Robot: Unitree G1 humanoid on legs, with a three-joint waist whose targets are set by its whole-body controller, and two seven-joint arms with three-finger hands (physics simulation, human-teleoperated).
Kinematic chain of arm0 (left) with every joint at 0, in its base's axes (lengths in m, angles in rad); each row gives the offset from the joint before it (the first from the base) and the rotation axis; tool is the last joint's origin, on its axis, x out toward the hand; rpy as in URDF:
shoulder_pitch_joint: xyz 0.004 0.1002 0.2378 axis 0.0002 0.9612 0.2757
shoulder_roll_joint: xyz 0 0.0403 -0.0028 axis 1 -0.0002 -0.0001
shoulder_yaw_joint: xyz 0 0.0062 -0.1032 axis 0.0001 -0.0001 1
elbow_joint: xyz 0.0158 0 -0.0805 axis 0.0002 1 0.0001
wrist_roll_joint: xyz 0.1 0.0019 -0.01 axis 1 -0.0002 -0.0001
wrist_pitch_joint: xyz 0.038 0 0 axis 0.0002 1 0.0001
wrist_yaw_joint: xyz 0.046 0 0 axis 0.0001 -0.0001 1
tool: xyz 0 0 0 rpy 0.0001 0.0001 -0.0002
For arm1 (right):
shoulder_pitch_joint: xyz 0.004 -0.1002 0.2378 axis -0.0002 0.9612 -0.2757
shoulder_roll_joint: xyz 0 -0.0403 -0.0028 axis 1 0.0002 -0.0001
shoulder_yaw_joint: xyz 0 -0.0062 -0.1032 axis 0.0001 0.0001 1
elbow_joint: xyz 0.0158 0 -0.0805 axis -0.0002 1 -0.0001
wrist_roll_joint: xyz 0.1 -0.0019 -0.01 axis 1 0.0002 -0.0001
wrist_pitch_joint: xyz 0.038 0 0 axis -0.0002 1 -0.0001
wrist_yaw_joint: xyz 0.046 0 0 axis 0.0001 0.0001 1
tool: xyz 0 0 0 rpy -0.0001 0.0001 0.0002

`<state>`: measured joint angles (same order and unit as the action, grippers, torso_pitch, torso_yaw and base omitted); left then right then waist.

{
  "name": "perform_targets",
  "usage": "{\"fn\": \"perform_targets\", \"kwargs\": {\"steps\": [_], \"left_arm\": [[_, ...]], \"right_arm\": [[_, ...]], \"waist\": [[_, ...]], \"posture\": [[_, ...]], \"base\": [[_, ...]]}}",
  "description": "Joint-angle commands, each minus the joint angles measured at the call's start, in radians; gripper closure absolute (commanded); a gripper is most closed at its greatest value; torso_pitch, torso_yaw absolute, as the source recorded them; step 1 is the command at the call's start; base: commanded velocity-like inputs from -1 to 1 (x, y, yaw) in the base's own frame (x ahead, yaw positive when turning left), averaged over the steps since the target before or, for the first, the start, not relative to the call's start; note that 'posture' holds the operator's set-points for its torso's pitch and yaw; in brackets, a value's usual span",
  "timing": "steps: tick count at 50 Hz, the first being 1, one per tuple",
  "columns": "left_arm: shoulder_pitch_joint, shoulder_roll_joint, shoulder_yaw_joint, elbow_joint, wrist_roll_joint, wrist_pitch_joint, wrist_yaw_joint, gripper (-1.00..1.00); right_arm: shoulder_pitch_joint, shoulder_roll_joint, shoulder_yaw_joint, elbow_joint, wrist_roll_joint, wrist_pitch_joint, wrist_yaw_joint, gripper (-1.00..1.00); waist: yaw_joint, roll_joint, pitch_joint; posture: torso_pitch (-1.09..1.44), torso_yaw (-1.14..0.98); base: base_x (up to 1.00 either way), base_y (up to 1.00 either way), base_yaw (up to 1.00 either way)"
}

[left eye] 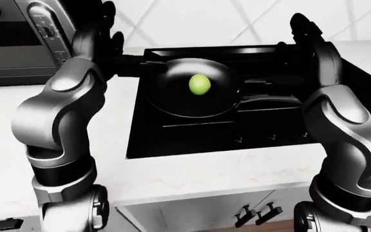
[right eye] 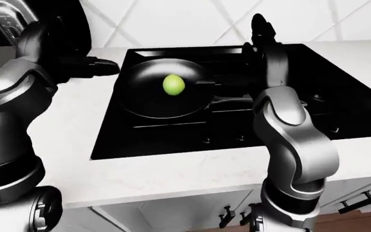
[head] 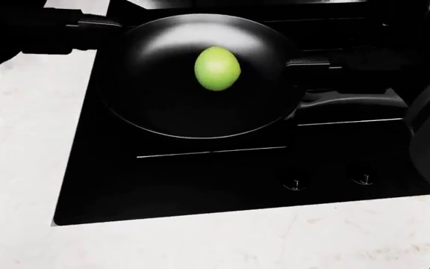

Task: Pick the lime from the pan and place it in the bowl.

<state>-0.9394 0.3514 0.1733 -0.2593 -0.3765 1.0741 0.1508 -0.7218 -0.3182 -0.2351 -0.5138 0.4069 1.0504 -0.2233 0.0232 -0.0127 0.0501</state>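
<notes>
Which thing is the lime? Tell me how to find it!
Find the big black stove set in the white counter. On it sits a round black pan, and the lime lies in the middle of it. It is the only bright green thing; all around it is black.

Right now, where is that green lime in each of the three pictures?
Left-eye view: lime sits just above centre, in the black pan.
Head view: upper middle, large, inside the pan.
Right-eye view: upper left of centre, in the pan.
Shared landmark: the black stove set in the white counter.
</notes>
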Motion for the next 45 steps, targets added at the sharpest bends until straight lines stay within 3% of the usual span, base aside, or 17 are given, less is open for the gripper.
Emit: {"fn": "perform_targets", "kwargs": {"steps": [1, 9, 17, 23, 33, 39, 45], "left_arm": [[-0.083, 0.009, -0.008, 0.021, 0.018, -0.037, -0.037, -1.00], [-0.236, 0.007, -0.065, 0.216, 0.126, -0.085, -0.180, -1.00], [-0.399, 0.007, -0.108, 0.498, 0.270, -0.188, -0.392, -1.00], [-0.390, -0.047, -0.106, 0.562, 0.357, -0.248, -0.463, -1.00], [-0.355, -0.077, -0.113, 0.524, 0.423, -0.243, -0.540, -1.00], [-0.327, -0.095, -0.121, 0.503, 0.457, -0.244, -0.581, -0.76], [-0.302, -0.113, -0.135, 0.460, 0.488, -0.225, -0.631, -0.75]], "right_arm": [[-0.027, -0.012, -0.012, -0.023, 0.002, -0.030, -0.006, -1.00], [-0.023, -0.023, -0.017, -0.011, 0.012, -0.045, -0.008, -1.00], [-0.024, -0.028, -0.015, -0.014, 0.020, -0.043, -0.016, -1.00], [-0.026, -0.034, -0.024, -0.016, 0.027, -0.039, -0.018, -1.00], [-0.029, -0.040, -0.025, -0.023, 0.040, -0.031, -0.028, -1.00], [-0.030, -0.043, -0.028, -0.024, 0.046, -0.031, -0.031, -1.00], [-0.026, -0.044, -0.028, -0.020, 0.047, -0.038, -0.030, -1.00]], "waist": [[-0.003, 0.004, -0.025], [-0.005, 0.007, -0.029], [-0.007, 0.002, -0.031], [-0.008, -0.004, -0.035], [-0.011, -0.011, -0.038], [-0.009, -0.013, -0.036], [-0.009, -0.015, -0.032]], "posture": [[0.00, 0.00], [0.00, 0.00], [0.00, 0.00], [0.00, 0.00], [0.00, 0.00], [0.00, 0.00], [0.00, 0.00]], "base": [[0.00, 0.00, 0.00], [0.00, 0.00, 0.00], [0.00, 0.00, 0.00], [0.00, 0.00, 0.00], [0.00, 0.00, 0.00], [0.00, 0.00, 0.00], [0.00, 0.00, 0.00]]}}
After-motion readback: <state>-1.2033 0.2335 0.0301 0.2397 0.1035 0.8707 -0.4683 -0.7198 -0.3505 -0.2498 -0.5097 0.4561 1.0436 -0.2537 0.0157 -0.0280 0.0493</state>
